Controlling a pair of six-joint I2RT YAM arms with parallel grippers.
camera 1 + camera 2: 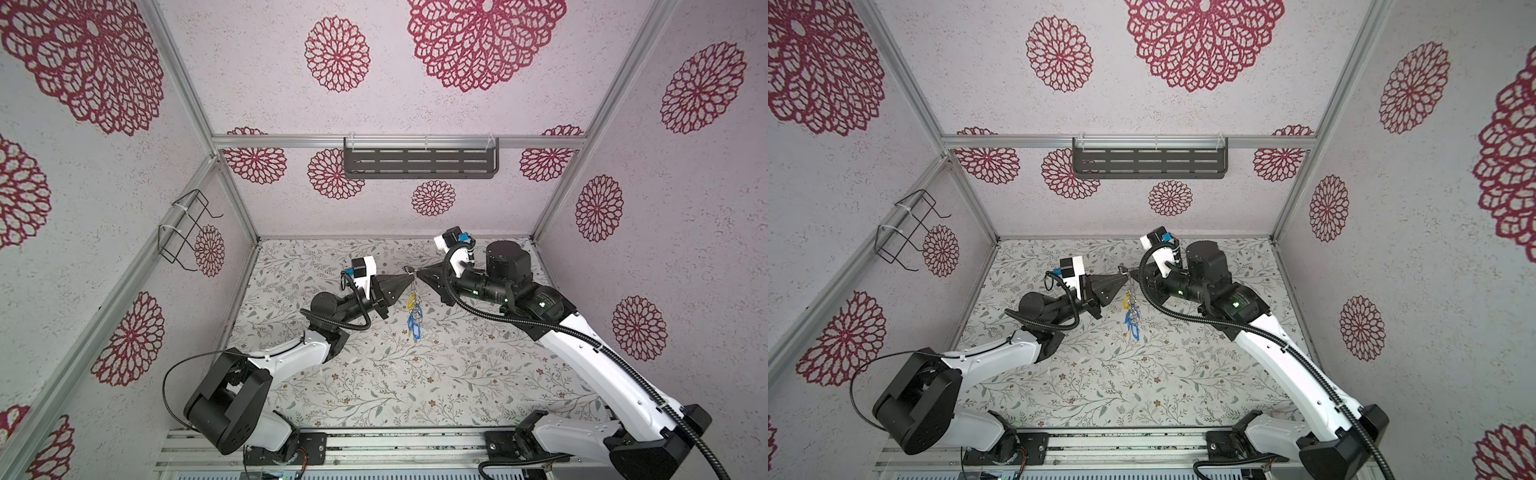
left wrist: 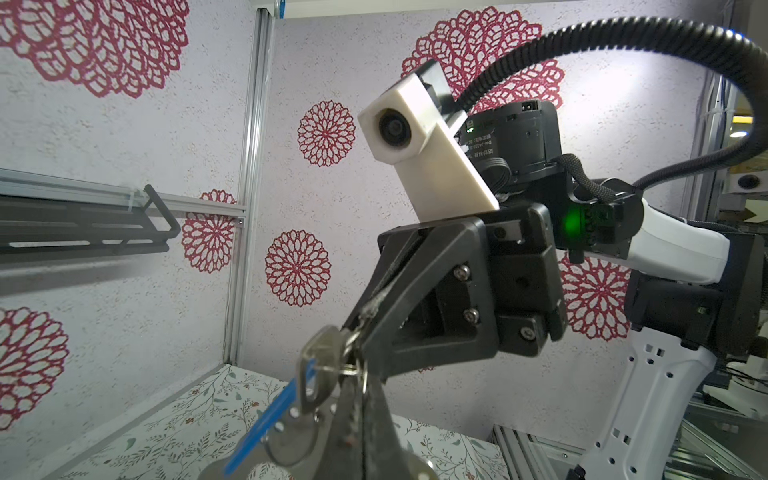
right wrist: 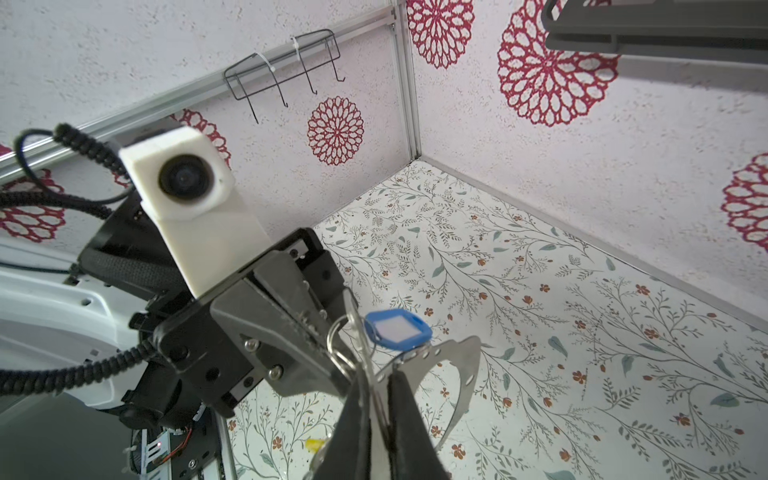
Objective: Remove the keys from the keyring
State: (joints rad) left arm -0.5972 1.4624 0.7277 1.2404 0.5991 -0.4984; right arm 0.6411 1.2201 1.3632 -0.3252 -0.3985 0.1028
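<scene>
Both grippers meet tip to tip above the middle of the table in both top views. A bunch of blue and yellow keys [image 1: 412, 316] [image 1: 1131, 319] hangs below them. My left gripper [image 1: 402, 281] [image 2: 362, 399] is shut on the flat grey keyring [image 2: 291, 442], which shows on both sides of its fingers. My right gripper [image 1: 419, 275] [image 3: 380, 399] is shut to a narrow gap on a thin silver key [image 3: 358, 332] of that bunch. In the right wrist view a blue tag [image 3: 399, 326] hangs beside the keyring [image 3: 467, 374].
A wire hook rack [image 1: 187, 228] hangs on the left wall. A dark slotted shelf [image 1: 419, 163] is fixed to the back wall. The floral table [image 1: 415, 374] lies below the hanging bunch.
</scene>
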